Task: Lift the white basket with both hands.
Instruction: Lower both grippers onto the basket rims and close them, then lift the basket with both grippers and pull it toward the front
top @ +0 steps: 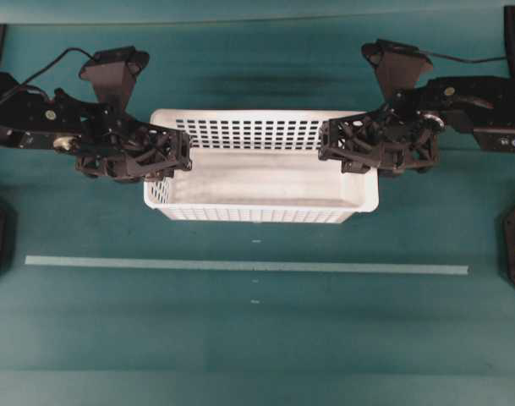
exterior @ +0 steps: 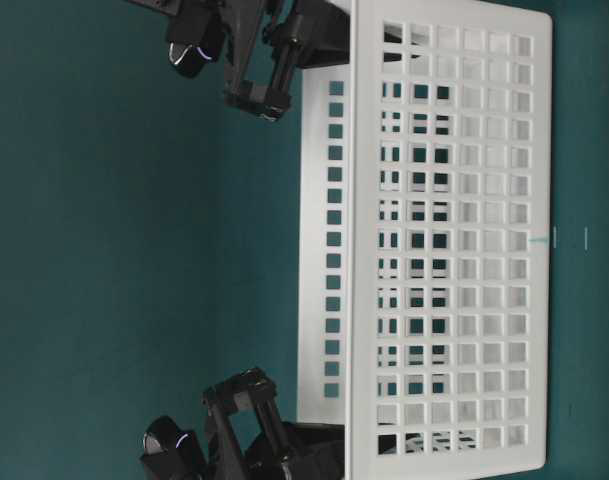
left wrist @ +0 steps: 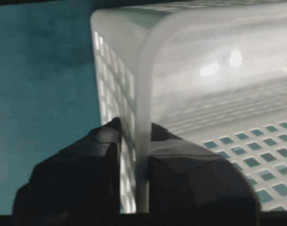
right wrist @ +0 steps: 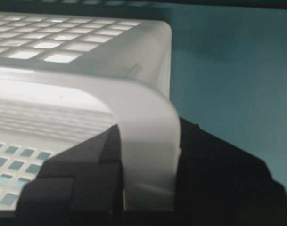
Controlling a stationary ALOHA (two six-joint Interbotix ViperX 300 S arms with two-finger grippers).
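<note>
Both hands grip the short ends of the white basket [top: 261, 173]: the left hand [top: 168, 161], at centre left of the overhead view, is clamped on the left end wall, and the right hand [top: 342, 145], at centre right, is clamped on the right end wall. Each wrist view shows one dark finger [left wrist: 77, 174] outside the wall and one inside, pinching the rounded rim between them.

Largest is the surface [top: 257, 338], a flat teal covering with a soft, matte look that fills every frame. A pale strip [top: 247, 266] runs straight across it below the basket in the overhead view. The basket sits in the upper middle of that view, rectangular, of smooth, slightly translucent white plastic, with a solid floor and walls pierced by neat rows of small square slots. The hands are black, angular and skeletal, each with a cable trailing from its camera block. No writing or brand can be read anywhere.
</note>
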